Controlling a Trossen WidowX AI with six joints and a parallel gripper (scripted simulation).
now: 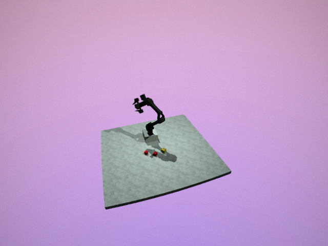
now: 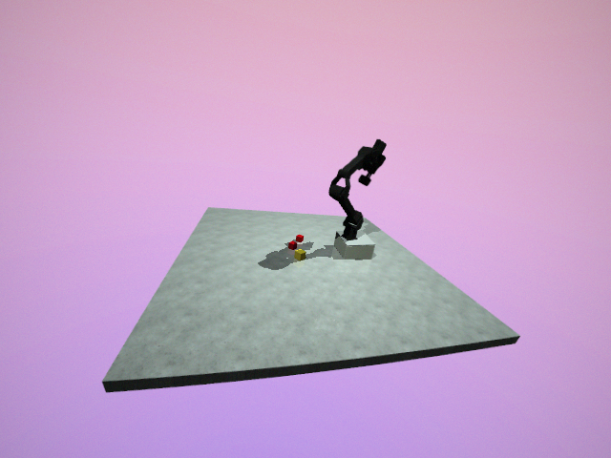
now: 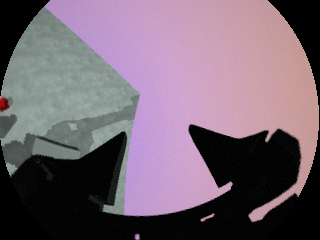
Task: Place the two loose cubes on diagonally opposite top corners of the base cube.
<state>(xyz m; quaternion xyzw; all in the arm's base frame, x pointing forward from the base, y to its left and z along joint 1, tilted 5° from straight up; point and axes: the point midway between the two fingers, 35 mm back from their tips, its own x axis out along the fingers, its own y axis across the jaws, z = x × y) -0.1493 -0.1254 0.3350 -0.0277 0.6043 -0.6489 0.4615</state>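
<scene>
Wrist view shows the gripper (image 3: 156, 150) spread wide with nothing between its dark fingers, pointing off past the slab's edge at the pink backdrop; one red cube (image 3: 3, 103) just peeps in at the far left edge of that frame.

Top view puts the arm (image 1: 155, 111) reared up high above its pale mount block (image 1: 150, 137), well apart from the cubes. Near the middle of the frame the two red cubes (image 1: 145, 152) (image 1: 155, 153) sit side by side on the grey slab (image 1: 159, 180), with the yellow cube (image 1: 163, 150) just to their right. I take the yellow one as the fixed base and the red pair as the loose ones.

Nothing is stacked yet, so the step in hand looks like the first reach. Doing it well means swinging the wrist down over one red cube, squaring the jaws to its flat sides, and descending straight so neither the neighbouring red cube nor the yellow one gets nudged.

No containers appear in any view.
</scene>
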